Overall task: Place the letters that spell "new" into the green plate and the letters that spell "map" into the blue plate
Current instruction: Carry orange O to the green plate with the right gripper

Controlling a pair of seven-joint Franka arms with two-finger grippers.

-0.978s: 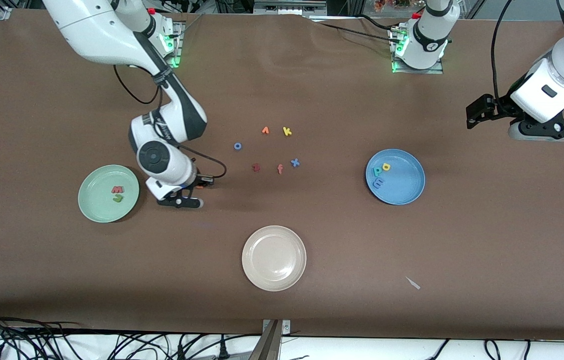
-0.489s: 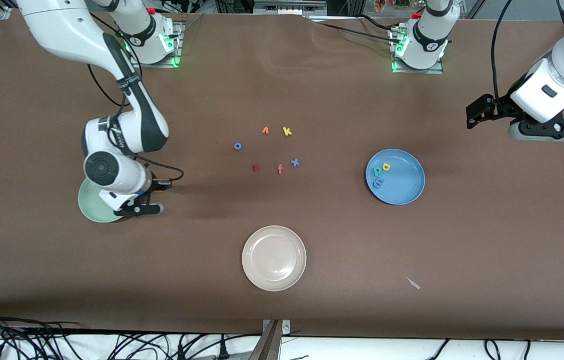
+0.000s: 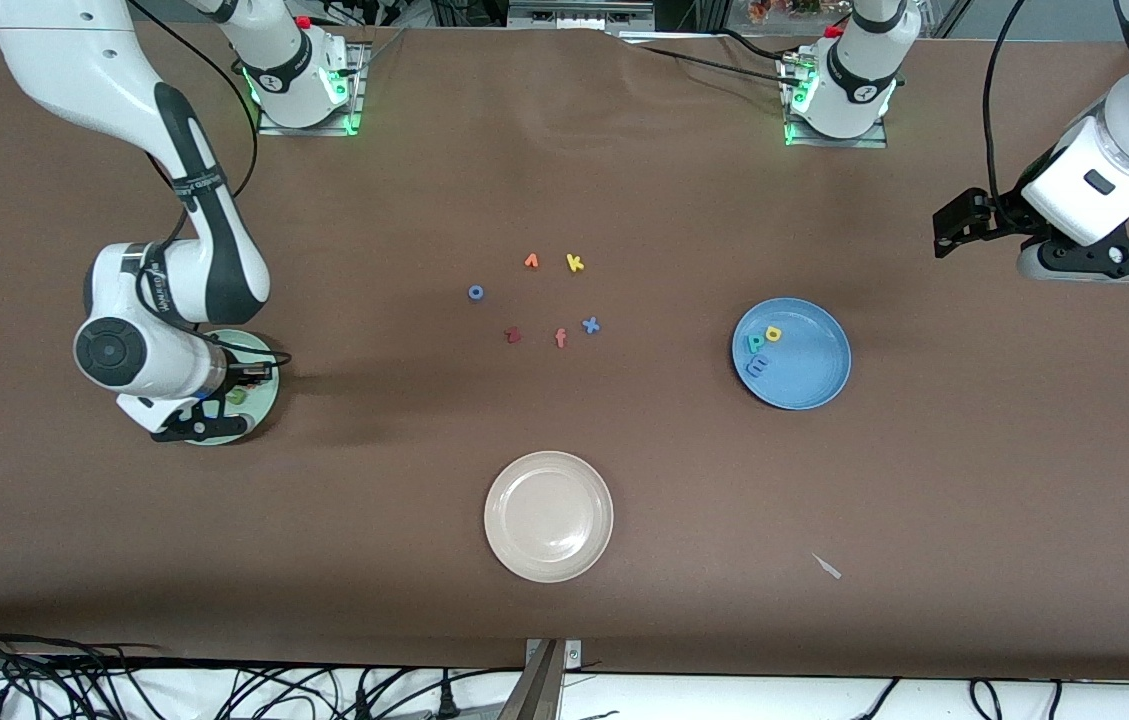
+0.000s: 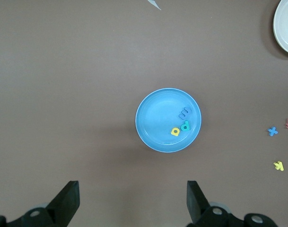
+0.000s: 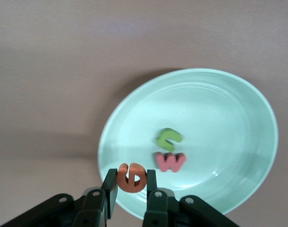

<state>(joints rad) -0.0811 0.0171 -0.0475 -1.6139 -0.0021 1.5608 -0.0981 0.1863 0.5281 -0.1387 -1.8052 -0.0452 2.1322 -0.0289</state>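
Note:
My right gripper (image 5: 132,182) is shut on the orange e (image 5: 132,178) and hangs over the edge of the green plate (image 5: 219,118). In that plate lie the green n (image 5: 169,138) and the salmon-red w (image 5: 170,161). In the front view the right gripper (image 3: 194,422) and its wrist cover most of the green plate (image 3: 260,408). The blue plate (image 3: 809,375) holds the yellow a (image 3: 774,333), the teal p (image 3: 755,343) and the blue m (image 3: 757,367). My left gripper (image 4: 133,203) waits open and empty, high over the table at the left arm's end.
A beige plate (image 3: 549,515) stands nearest the front camera. Loose letters lie mid-table: a yellow k (image 3: 575,263), an orange letter (image 3: 531,261), a blue o (image 3: 475,293), a dark red z (image 3: 513,335), an orange-red f (image 3: 561,338), a blue x (image 3: 590,325). A white scrap (image 3: 827,566) lies near the front edge.
My right arm has carried the orange e from beside the green plate to over it, toward the right arm's end of the table. The left arm has not moved.

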